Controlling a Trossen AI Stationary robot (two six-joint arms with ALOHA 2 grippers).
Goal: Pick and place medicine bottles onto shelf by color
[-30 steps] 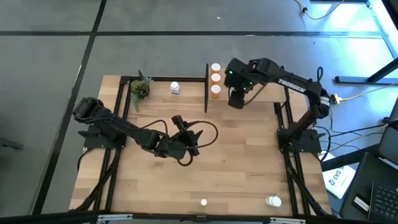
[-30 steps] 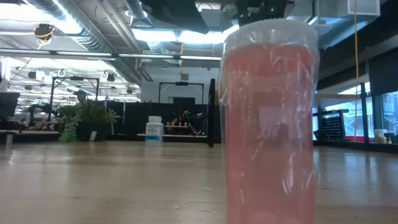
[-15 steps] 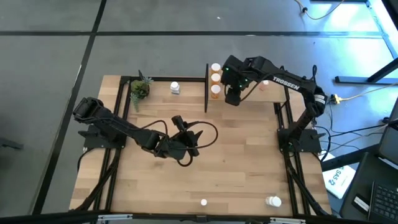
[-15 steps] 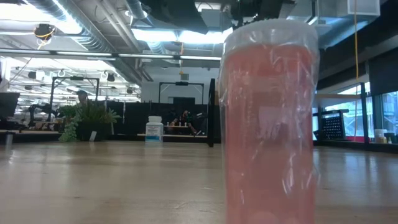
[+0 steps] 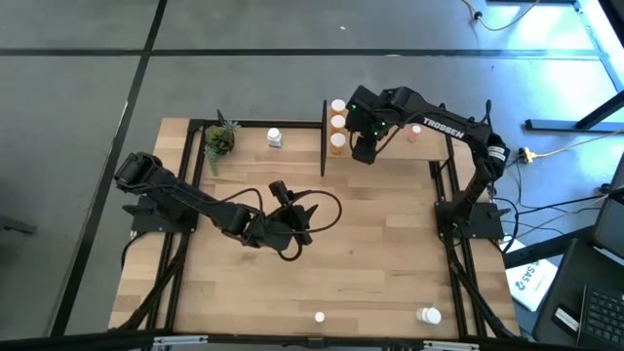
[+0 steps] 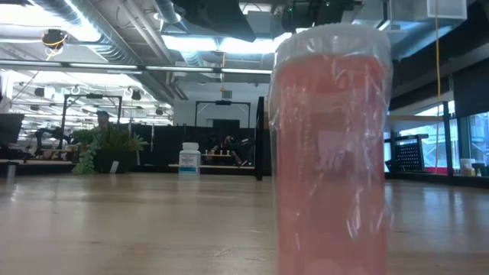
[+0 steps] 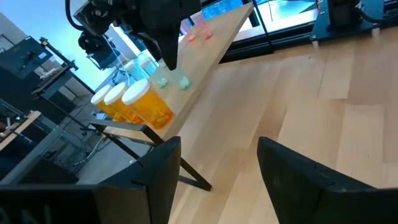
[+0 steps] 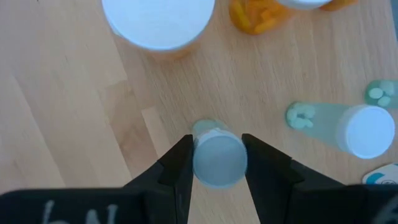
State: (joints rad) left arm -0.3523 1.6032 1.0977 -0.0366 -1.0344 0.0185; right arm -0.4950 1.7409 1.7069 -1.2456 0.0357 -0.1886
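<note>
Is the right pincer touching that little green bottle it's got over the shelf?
Touching. In the right wrist view, the right pincer has both fingers pressed against the sides of the green bottle, with no gap, above the shelf.

Grey floor (image 5: 244, 88) with dark seams surrounds the table (image 5: 370, 253). Ceiling pipes (image 6: 92, 30) and bright lamps (image 6: 206, 42) hang far behind.

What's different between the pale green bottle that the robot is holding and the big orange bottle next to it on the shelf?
The pale green round bottle with a white cap is clamped in the right gripper; the orange round bottle with a white cap stands free on the light-wood shelf. The green bottle's body is pale and see-through; the orange bottle's is deep orange. The orange bottle looks clearly wider than the green one. Both are upright with white caps.
</note>
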